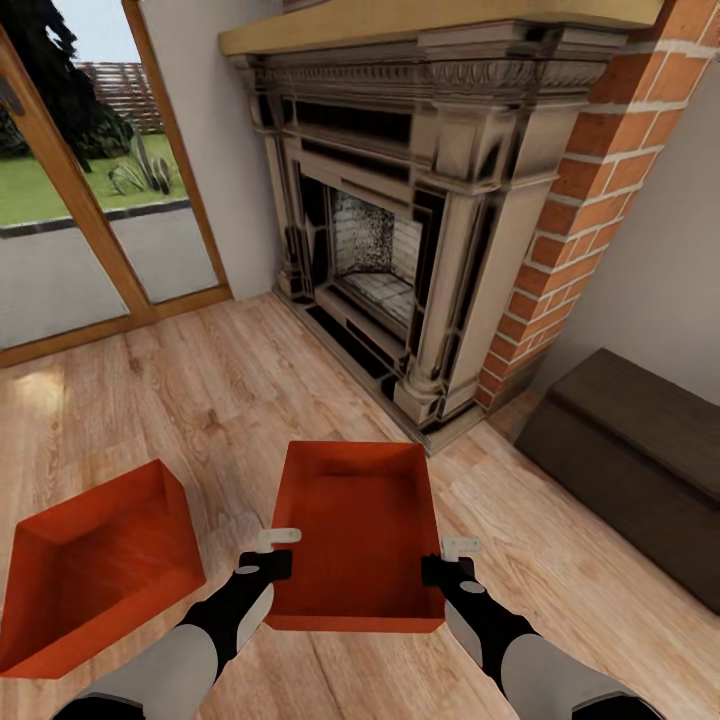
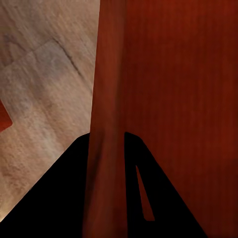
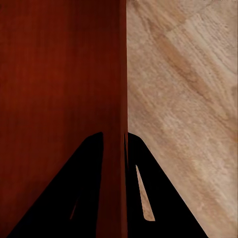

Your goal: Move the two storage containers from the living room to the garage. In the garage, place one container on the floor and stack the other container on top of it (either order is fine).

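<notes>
One orange-red storage container (image 1: 360,530) sits in the middle of the head view, over the light wood planks of the living room. My left gripper (image 1: 278,545) is shut on its left wall and my right gripper (image 1: 456,553) is shut on its right wall. In the left wrist view the wall (image 2: 106,89) runs between the black fingers (image 2: 59,198) of the left gripper (image 2: 106,144). The right wrist view shows the other wall (image 3: 115,89) pinched in the right gripper (image 3: 114,141). The second container (image 1: 95,565) lies on the planks to the left, apart from both grippers.
A pale grey fireplace (image 1: 400,250) with a brick side (image 1: 590,200) stands straight ahead. A dark brown wooden chest (image 1: 640,460) lies at the right by the wall. Wood-framed glass doors (image 1: 80,230) are at the left. Open plank floor (image 1: 200,390) lies between.
</notes>
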